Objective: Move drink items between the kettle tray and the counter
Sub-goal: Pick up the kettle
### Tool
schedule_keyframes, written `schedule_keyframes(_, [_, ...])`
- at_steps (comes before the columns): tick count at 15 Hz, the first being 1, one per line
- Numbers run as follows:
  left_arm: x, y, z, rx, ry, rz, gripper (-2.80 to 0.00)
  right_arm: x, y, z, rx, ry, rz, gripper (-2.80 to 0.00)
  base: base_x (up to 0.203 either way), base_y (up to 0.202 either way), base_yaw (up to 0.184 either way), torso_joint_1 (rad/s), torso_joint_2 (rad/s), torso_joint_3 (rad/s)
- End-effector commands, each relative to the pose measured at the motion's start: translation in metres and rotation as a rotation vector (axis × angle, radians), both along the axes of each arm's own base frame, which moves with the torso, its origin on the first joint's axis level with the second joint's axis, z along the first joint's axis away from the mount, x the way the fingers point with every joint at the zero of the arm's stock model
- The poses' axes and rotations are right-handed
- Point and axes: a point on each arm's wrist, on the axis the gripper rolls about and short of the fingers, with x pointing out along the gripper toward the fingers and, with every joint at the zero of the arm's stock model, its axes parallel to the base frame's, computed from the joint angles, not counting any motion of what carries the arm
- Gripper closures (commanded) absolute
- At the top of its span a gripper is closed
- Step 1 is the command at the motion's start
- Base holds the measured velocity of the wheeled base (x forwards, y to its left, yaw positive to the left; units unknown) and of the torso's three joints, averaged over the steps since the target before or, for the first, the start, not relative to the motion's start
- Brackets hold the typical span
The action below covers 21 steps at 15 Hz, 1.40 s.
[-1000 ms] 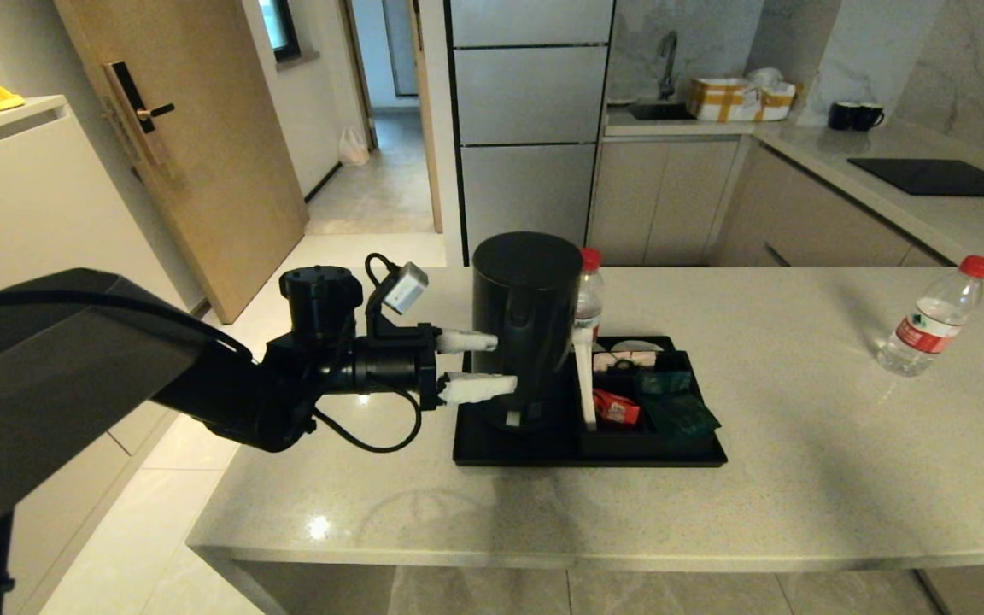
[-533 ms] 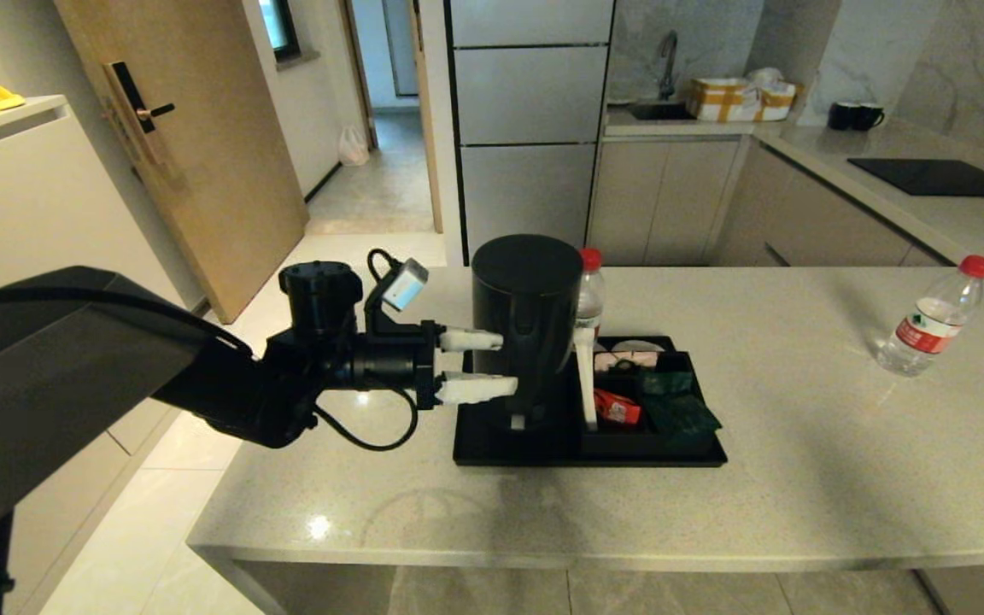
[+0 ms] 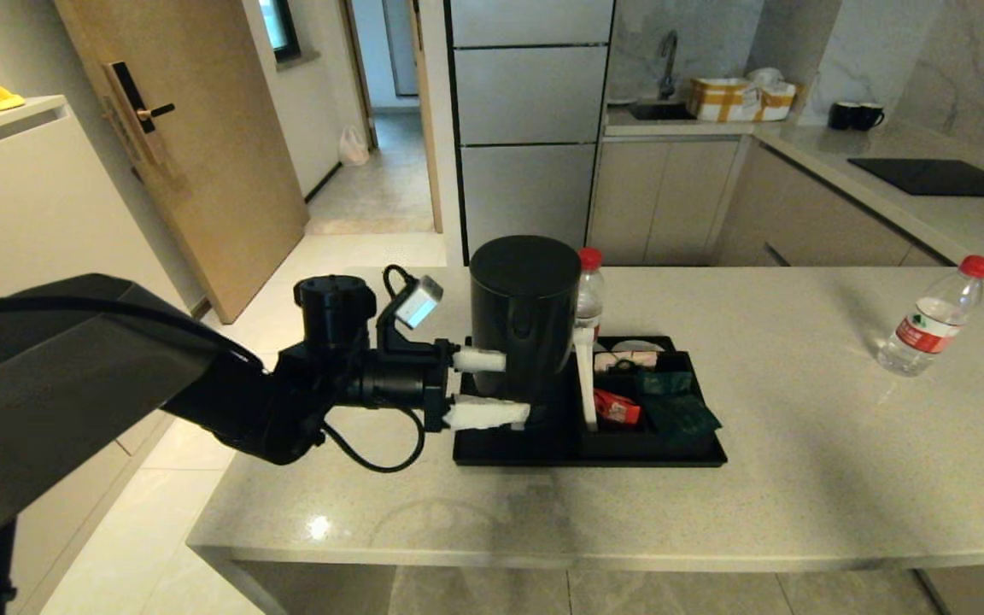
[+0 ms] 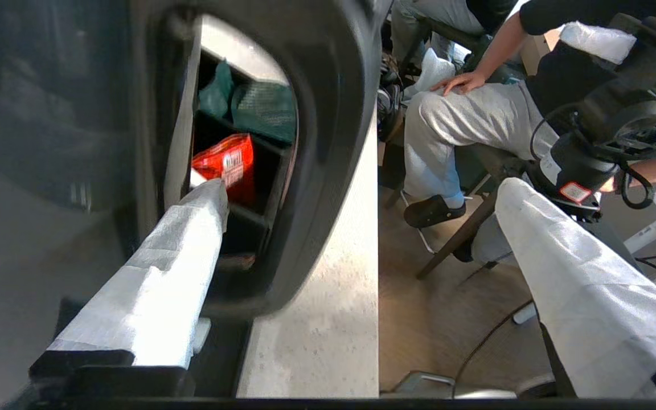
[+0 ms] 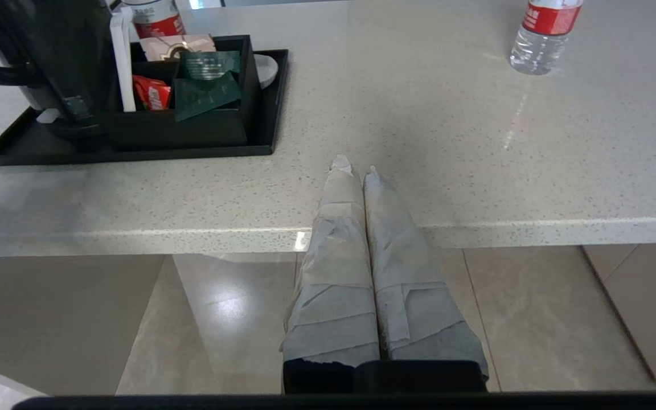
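Kettle [image 3: 524,320] upright on tray [image 3: 492,453], 9 o'clock end. Left gripper [image 3: 489,389] wide open, one finger [image 4: 157,290] lined up with the handle [image 4: 328,142] opening, gripping nothing. Probably heavy, rigid, smooth; grab the handle. Right gripper [image 5: 356,171] closed, empty, off counter [image 3: 799,478] at 6 o'clock.

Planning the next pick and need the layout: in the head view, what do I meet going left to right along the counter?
Left gripper, fingers open at the kettle's handle → black kettle → red-capped bottle behind the tray → sachet box with green packets → water bottle standing far right.
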Motion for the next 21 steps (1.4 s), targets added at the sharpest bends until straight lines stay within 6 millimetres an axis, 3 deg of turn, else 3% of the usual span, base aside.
schedule_keyframes(1, [-0.001,-0.01,0.0,-0.005,-0.01,-0.03,-2.8,0.0,0.0,0.0,0.0,0.0,0.0,0.0,0.0,0.0,0.0,0.0,0.0,0.0])
schedule_keyframes(13, [-0.016,-0.062,-0.007,0.006,-0.012,-0.093,-2.8,0.0,0.0,0.0,0.0,-0.001,0.0,0.0,0.0,0.0,0.0,0.0,0.0,0.0])
schedule_keyframes(14, [-0.015,-0.062,-0.009,0.011,-0.01,-0.076,-2.63,0.0,0.0,0.0,0.0,-0.001,0.0,0.0,0.0,0.0,0.0,0.0,0.0,0.0])
schedule_keyframes(15, [-0.014,-0.062,-0.009,0.014,-0.01,-0.058,0.0,0.0,0.0,0.0,0.0,0.0,0.0,0.0,0.0,0.0,0.0,0.0,0.0,0.0])
schedule_keyframes(21, [-0.017,-0.06,-0.016,0.025,0.005,-0.056,0.0,0.0,0.0,0.0,0.0,-0.001,0.0,0.0,0.0,0.0,0.0,0.0,0.0,0.0])
